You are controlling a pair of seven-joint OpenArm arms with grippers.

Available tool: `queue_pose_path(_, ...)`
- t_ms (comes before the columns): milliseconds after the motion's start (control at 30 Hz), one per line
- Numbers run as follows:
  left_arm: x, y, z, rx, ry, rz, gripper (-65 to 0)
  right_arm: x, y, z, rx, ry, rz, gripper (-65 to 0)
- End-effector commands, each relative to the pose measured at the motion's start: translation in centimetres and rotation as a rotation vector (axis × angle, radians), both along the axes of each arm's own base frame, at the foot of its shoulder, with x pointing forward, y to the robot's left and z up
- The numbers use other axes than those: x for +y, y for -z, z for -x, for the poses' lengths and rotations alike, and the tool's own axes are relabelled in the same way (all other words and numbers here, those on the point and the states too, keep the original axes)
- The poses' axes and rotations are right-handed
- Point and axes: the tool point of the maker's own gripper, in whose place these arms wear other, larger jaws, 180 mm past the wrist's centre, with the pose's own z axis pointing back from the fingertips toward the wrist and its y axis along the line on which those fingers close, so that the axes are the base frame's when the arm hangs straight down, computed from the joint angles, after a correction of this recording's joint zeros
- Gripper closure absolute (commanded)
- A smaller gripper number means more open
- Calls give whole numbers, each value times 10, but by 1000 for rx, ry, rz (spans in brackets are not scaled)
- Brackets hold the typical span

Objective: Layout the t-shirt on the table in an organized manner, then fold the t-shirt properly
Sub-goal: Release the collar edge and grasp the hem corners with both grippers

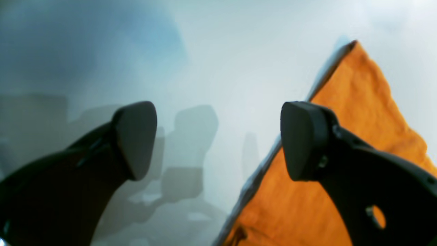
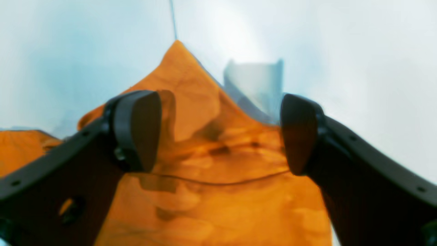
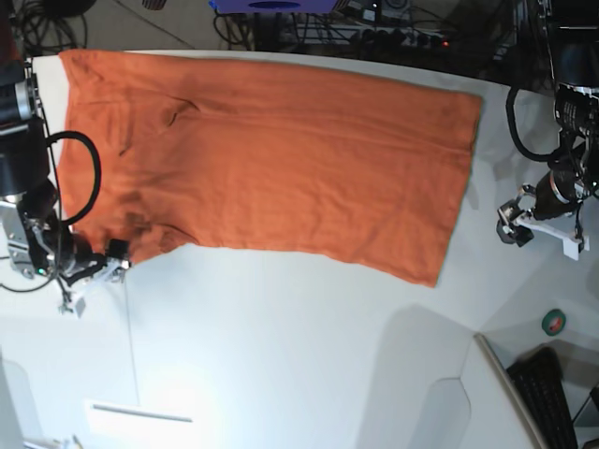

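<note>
- Your left end effector (image 1: 218, 140) stands wide open in its wrist view: the two dark pads (image 1: 136, 138) are far apart with only pale desk (image 1: 211, 68) between them. Nothing is gripped.
- In that view the t-shirt (image 1: 358, 112) lies at the right of the frame, its straight edge running diagonally from upper right to bottom centre. The right-hand pad sits in front of that edge; you cannot tell from this blurred view whether it touches the cloth.
- Your right end effector (image 2: 220, 133) is also open wide. Orange cloth (image 2: 205, 171) fills the gap between the pads and rises to a peak at upper centre, but neither pad pinches it.
- In the base view the t-shirt (image 3: 271, 150) lies spread across the upper part of the desk (image 3: 281, 355), reaching from the upper left corner to the upper right.
- There the right end effector (image 3: 89, 271) sits at the left edge beside the shirt's lower left corner; the left end effector (image 3: 533, 224) is at the right edge, apart from the cloth.
</note>
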Motion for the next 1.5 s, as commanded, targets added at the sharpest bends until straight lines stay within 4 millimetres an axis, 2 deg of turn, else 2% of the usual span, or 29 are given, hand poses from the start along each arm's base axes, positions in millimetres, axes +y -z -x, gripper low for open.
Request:
queue_pose_path(0,-3,-18,-19,-49,44,-24,-545,-6,-15,-16,-49,2,3,-398)
queue_pose_path(133,-27,-19,-46,-41,133,-35,-545,-2,-15,-17,-47,1,-4,-227)
queue_pose_path(267,-30,-18,-77,-17,139,-35,-545,-2,-15,-17,-47,6,-8,-15)
queue_pose_path(300,-31,-19,-84,-12,145,-39,-545,-3,-15,-17,-46,11,-6,0)
queue_pose_path(433,-46,-27,-122,18,207,-80,-546,-2,-14,-16,-43,11,-7,0)
queue_pose_path(500,-55,-27,-137,43,234,-103,-586,-1,-15,-17,-46,10,-7,0)
queue_pose_path(533,-63,-24,-142,55,254,-99,-634,0,-15,-17,-46,9,-9,0)
queue_pose_path(567,-72,-22,-145,64,286,-94,-650,0,-15,-17,-47,8,-9,0)
queue_pose_path(700,-101,-11,-153,74,407,-67,-650,0,-15,-17,-47,8,-9,0)
queue_pose_path(900,-110,22,-141,104,402,-91,-634,0,-16,-18,-50,8,-10,0)
queue_pose_path(1033,-112,30,-135,102,397,-82,-634,0,-16,-18,-50,8,-10,0)
queue_pose_path(1133,-127,36,-133,104,415,-68,-630,0,-16,-18,-50,8,-10,0)
queue_pose_path(1233,-129,49,-120,128,414,-57,-627,-1,-17,-18,-50,9,-9,0)
queue_pose_path(1367,-133,53,-117,118,414,-52,-622,-2,-17,-18,-51,9,-7,0)
queue_pose_path(1400,-132,53,-118,104,408,-55,-615,-2,-16,-18,-49,9,-7,0)
queue_pose_path(1467,-132,55,-117,97,405,-56,-548,-2,-16,-17,-48,9,-7,0)
